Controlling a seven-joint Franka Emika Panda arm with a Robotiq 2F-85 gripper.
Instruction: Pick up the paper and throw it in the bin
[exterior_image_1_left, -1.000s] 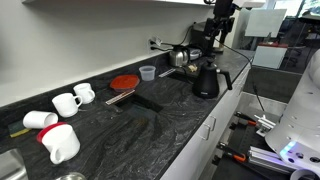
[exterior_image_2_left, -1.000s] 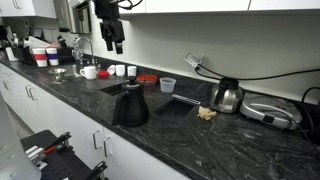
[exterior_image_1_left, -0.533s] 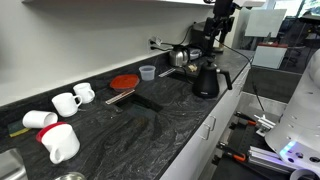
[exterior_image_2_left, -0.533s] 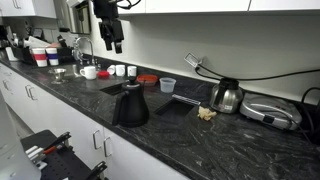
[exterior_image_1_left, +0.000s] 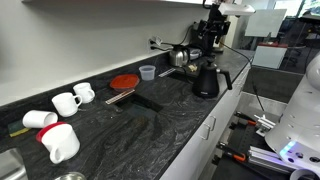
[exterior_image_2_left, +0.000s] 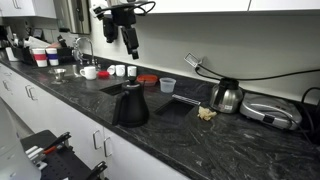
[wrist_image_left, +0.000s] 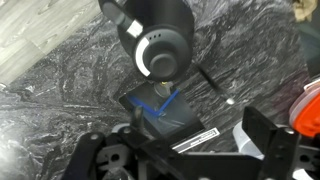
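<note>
The crumpled tan paper (exterior_image_2_left: 207, 113) lies on the dark counter, right of the black kettle (exterior_image_2_left: 130, 105) and in front of a silver kettle (exterior_image_2_left: 227, 97). I can make the paper out in the wrist view. My gripper (exterior_image_2_left: 130, 40) hangs high above the counter, over the black kettle and well away from the paper; it also shows at the far end of the counter in an exterior view (exterior_image_1_left: 212, 25). In the wrist view the gripper (wrist_image_left: 180, 150) is open and empty, with its fingers wide apart over a flat black pad (wrist_image_left: 160, 105). No bin shows.
A clear cup (exterior_image_2_left: 168, 85) and a red plate (exterior_image_2_left: 148, 78) sit behind the black kettle (exterior_image_1_left: 205, 80). White mugs (exterior_image_1_left: 70, 100) lie at the near end. Cables run along the wall. A flat appliance (exterior_image_2_left: 265, 108) stands at the right.
My gripper has moved along the counter toward the kettle and the paper, and the arm has turned. Nothing on the counter has moved.
</note>
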